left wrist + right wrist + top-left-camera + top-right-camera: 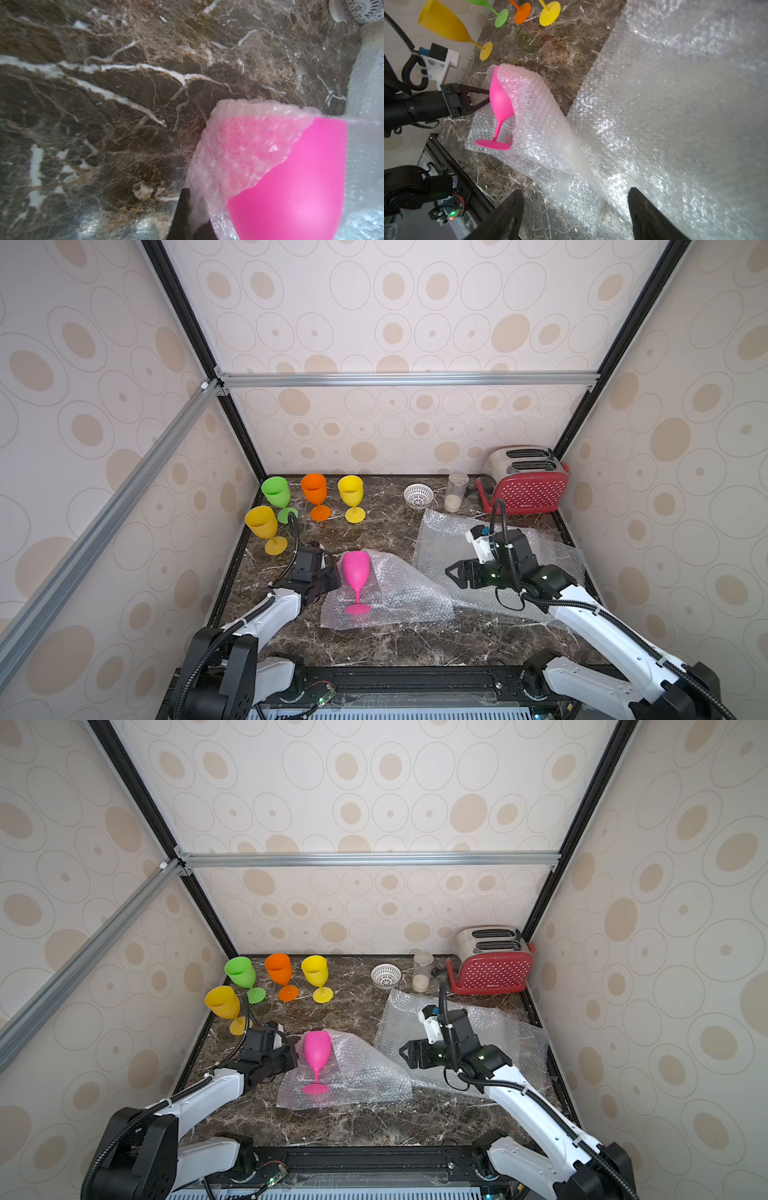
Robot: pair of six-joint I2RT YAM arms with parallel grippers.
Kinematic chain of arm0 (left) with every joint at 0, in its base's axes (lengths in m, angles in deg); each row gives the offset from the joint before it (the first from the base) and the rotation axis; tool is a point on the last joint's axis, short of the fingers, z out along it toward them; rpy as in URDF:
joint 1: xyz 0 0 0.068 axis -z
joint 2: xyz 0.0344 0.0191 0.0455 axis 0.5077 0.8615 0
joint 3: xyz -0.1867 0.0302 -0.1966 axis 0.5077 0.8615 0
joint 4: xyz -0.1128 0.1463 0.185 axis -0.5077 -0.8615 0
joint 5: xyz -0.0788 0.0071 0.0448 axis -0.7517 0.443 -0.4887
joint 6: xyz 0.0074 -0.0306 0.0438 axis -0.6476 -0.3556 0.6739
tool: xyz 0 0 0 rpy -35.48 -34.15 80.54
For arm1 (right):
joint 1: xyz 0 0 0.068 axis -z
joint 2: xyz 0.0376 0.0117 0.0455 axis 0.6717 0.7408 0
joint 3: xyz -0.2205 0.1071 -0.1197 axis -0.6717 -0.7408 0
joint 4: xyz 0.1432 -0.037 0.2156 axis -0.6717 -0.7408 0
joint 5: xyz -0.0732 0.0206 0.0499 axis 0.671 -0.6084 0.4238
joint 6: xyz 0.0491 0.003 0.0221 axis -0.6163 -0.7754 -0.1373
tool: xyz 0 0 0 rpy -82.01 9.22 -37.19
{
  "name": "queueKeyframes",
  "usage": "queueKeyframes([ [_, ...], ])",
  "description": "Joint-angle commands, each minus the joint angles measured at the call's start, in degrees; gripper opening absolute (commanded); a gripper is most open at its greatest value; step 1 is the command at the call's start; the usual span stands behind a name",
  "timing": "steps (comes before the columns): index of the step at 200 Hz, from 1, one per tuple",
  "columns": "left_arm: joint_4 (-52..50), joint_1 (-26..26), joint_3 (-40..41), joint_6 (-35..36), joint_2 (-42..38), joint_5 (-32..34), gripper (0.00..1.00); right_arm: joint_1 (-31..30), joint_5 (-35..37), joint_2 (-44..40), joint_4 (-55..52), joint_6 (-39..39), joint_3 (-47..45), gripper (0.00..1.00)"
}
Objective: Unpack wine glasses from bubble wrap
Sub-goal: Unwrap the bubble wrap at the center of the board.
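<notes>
1. Left gripper (486,95): closed right down, black wedge tips against the side of the pink glass (355,568) bowl, at the edge of the bubble wrap (399,593); unclear whether pinching that edge.
2. Right gripper (574,190): spread wide, nothing between the fingers (508,218), over the spot where bubble wrap and flat sheet (444,539) meet.
3. Pink glass: smooth, opaque, matte plastic; tulip-shaped bowl, thin stem, round disc foot; lying on its side left of the middle, foot on the bubble wrap, far side of the bowl hooded by it.
4. Bubble wrap: clear pimpled film, crinkled, glinting, tinted pink over the bowl; raised against the glass, slumped elsewhere, trailing rightward to the flat sheet.
5. Flat sheet: same bubbly film, larger, nearly flat, on the right half of the table (374,539), before the toaster (528,493).
6. Back left, all bare, upright, same goblet shape: green glass (275,489), orange glass (314,488), rear yellow glass (350,489) in a row by the back wall; near yellow glass (261,521) just in front of the green, by the left wall.
7. Table: dark brown polished marble, white and tan veins.
8. Back right: white perforated bowl (418,495), clear cylindrical jar (456,489) with pale fill low inside, red toaster with white dots and brushed-steel top.
</notes>
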Motion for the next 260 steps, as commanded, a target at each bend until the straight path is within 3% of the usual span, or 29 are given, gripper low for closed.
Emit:
queueKeyframes([
  [1,-2.1,0.2,-2.2,1.5,-1.6,-0.6,0.0,-6.5,7.1,6.8,-2.4,4.7,6.2,0.79],
  [30,-2.0,0.5,-2.0,1.2,-2.0,-0.9,0.0,-15.1,8.4,17.0,-0.2,5.6,13.7,0.77],
  [57,-1.5,0.6,-1.7,0.9,-2.2,-1.4,0.0,-19.3,7.2,25.6,3.4,5.0,17.3,0.77],
  [130,-1.1,0.9,-1.6,0.9,-2.4,-2.1,0.0,-20.2,10.8,41.7,2.6,8.4,24.1,0.89],
  [178,-1.1,0.9,-1.8,0.9,-2.4,-2.0,0.0,-20.2,12.8,49.5,-0.1,8.6,27.9,0.85],
  [213,-0.9,0.9,-1.5,0.7,-2.3,-1.8,0.0,-20.2,15.2,51.8,-1.9,9.1,29.3,0.67],
  [225,-0.8,0.9,-1.4,0.6,-2.3,-1.8,0.0,-20.1,15.4,51.9,-2.0,9.2,29.4,0.54],
  [248,-1.2,0.9,-1.3,0.5,-2.3,-1.1,0.0,-20.0,16.0,51.3,-2.6,9.2,29.5,0.18],
  [260,-2.0,0.9,-1.4,0.5,-2.2,-0.1,0.0,-19.9,15.4,50.0,-2.7,9.3,29.1,0.09],
])
